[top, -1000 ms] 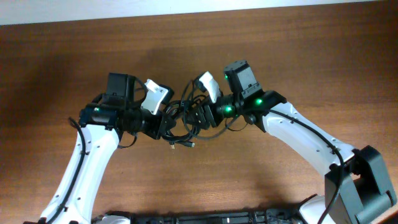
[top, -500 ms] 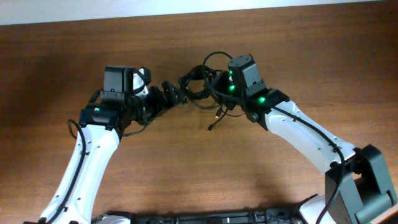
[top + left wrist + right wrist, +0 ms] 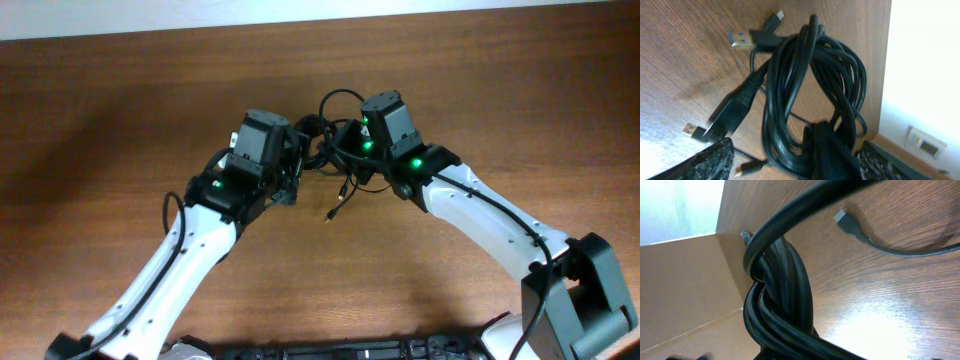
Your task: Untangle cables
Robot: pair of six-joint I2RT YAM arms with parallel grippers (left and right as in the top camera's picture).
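Though the left gripper (image 3: 800, 162) is held spread wide, its fingers (image 3: 715, 160) clear of the strands, the cables (image 3: 810, 95) are bunched just beyond it in one tangled coil over the counter (image 3: 685, 65), plug ends (image 3: 738, 39) loose. Farther on, the right gripper (image 3: 340, 152) is shut on the coil.
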